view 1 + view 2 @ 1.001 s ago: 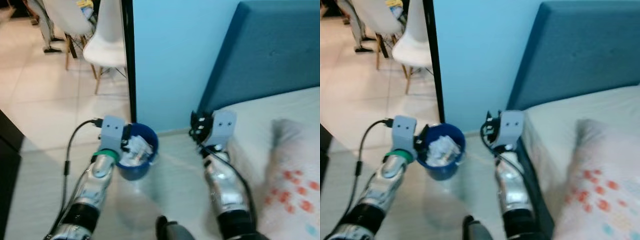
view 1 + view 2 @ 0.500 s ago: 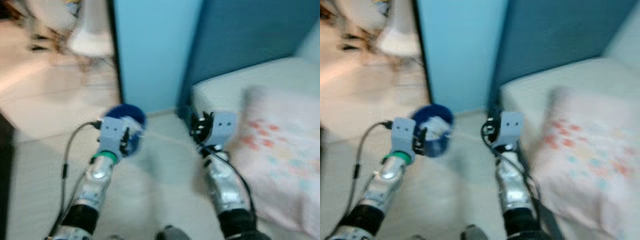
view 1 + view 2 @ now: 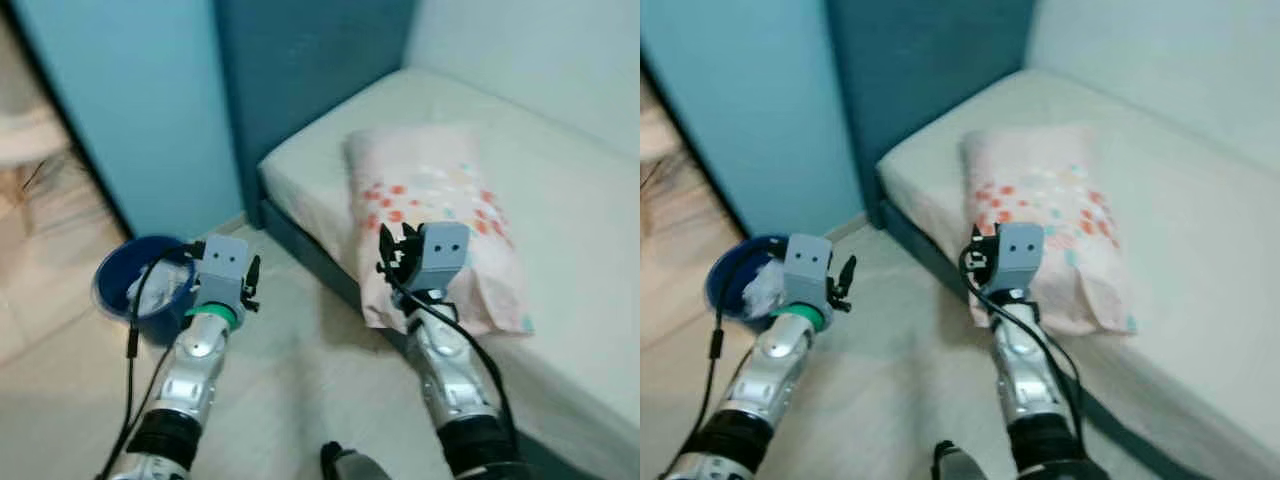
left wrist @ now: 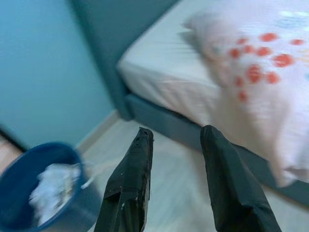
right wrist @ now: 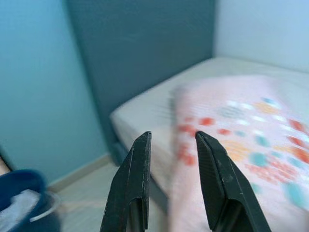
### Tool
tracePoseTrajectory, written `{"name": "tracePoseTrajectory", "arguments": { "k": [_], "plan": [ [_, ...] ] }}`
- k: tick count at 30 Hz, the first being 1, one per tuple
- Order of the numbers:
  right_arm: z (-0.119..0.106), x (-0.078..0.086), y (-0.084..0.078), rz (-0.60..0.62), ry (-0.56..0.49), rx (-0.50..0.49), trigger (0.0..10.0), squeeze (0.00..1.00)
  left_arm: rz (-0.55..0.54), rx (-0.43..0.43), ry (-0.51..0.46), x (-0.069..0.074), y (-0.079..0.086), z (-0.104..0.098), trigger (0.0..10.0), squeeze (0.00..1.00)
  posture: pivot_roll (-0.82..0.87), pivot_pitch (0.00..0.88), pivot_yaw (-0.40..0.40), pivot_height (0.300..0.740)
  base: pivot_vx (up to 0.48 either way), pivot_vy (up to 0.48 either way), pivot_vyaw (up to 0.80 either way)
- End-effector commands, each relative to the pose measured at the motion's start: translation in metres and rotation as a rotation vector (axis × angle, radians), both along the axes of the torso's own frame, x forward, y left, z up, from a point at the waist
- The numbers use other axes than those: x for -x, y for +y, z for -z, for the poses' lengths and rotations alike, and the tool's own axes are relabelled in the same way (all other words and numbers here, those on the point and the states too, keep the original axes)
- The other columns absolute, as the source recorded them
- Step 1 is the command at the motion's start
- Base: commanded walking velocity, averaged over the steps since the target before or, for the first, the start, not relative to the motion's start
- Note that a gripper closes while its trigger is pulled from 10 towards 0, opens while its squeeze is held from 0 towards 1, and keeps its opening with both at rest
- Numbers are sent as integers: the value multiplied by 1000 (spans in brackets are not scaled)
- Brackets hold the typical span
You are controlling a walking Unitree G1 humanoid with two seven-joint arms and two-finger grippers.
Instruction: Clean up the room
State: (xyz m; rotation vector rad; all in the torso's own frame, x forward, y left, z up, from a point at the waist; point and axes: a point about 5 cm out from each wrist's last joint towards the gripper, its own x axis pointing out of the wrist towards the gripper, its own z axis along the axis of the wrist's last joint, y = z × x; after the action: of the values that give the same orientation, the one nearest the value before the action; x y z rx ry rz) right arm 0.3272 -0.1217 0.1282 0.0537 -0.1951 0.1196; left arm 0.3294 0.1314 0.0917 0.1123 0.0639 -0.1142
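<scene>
- The left hand (image 4: 171,181) is being held empty above the floor (image 3: 290,370), its fingers parted narrowly.
- The right hand (image 5: 169,183) is being held empty too, fingers parted, before the pillow (image 3: 430,200) on the bed (image 3: 560,200).
- Crumpled paper (image 3: 160,287) is being kept in the blue bin (image 3: 115,300) by the wall, beside the left hand.

both silver arms reach forward — left pincer (image 4: 174,159) and right pincer (image 5: 171,159) held parted, empty.

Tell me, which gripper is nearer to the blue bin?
The left gripper; the blue bin sits just beside it, while the right gripper is over by the pillow.
</scene>
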Motion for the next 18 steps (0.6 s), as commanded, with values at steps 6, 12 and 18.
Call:
{"name": "tracePoseTrajectory", "arguments": {
  "k": [6,12,18],
  "plan": [
    [2,0,2,-4,6,-4,10000,0,-2,-17,-5,2,1,2,10000,0,-75,49,69,711,264,0,-745],
    [1,0,3,-5,-3,4,10000,0,-6,-22,-5,1,1,1,10000,0,-75,49,69,711,480,0,-78],
    [1,-1,3,-8,-4,6,10000,0,-5,-23,-9,0,0,1,10000,0,-78,38,71,711,480,0,0]
  ]
}}
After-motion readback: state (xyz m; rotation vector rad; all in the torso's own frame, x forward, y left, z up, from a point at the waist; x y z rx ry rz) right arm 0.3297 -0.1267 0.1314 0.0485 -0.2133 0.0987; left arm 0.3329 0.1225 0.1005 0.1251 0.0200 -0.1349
